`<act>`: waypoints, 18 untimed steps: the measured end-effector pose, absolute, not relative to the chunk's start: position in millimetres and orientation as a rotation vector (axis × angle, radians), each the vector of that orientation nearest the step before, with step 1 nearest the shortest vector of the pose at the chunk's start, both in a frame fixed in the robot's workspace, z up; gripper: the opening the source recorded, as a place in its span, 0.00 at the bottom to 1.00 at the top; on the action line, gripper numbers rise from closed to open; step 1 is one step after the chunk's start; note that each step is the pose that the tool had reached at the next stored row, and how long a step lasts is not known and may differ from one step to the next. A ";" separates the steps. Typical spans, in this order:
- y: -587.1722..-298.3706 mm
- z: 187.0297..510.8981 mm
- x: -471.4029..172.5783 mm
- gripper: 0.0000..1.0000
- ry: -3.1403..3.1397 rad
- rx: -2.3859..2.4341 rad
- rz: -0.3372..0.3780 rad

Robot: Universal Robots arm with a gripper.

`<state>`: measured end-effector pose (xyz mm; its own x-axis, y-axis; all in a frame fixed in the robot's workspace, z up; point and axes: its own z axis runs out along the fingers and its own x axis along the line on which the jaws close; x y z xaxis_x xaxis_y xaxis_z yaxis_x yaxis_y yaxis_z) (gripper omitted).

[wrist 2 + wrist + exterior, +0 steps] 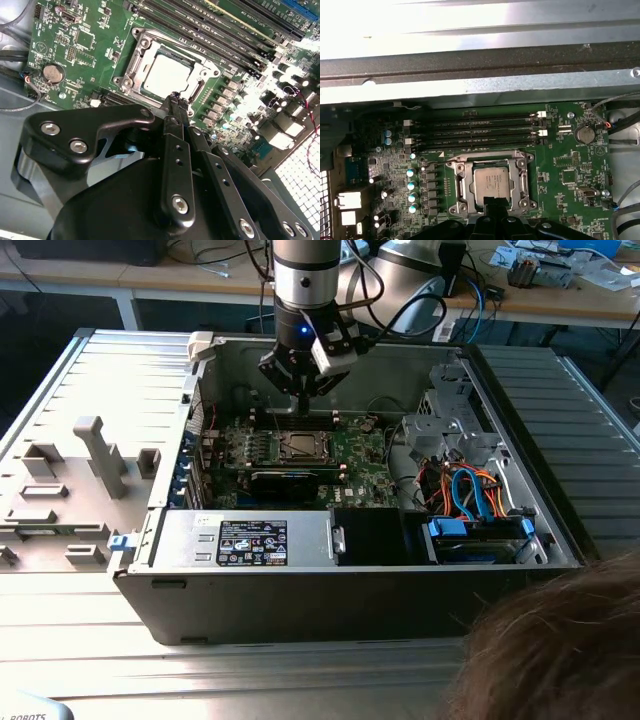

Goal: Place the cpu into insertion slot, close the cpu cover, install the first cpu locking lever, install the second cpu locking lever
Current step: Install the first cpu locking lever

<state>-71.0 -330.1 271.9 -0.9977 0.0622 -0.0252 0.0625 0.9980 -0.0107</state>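
The gripper (pixel 176 100) hung over the green motherboard (pixel 565 165) with its fingers drawn narrow, and nothing could be seen between them. The cpu (pixel 167 75) sat in the insertion slot (pixel 454 161) just ahead of the fingertips. The cpu cover (pixel 519 181) framed it and appeared to lie flat around it. Closing and securing the cover seemed to be the step in hand. Doing it well would call for a slow, straight press on the cover's metal frame rather than on the chip's top, keeping clear of the memory slots (pixel 475 131) beyond the socket.

In both wrist views the gripper's own linkage covered the socket edge nearest it. Whether the tips touched the cover could not be told. The positions of the locking levers were hard to make out. In the exterior view a person's hair (pixel 560 640) cut off a corner of the computer case (pixel 300 600).
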 end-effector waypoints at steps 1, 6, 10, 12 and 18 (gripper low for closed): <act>-330.1 271.9 -71.0 0.11 3.115 0.091 -0.018; -330.1 271.9 -70.9 0.11 3.116 0.065 -0.017; -330.1 271.9 -71.0 0.11 3.116 0.041 -0.017; -330.1 271.9 -71.0 0.11 3.116 0.032 -0.017; -330.1 271.9 -71.0 0.11 3.116 -0.004 -0.017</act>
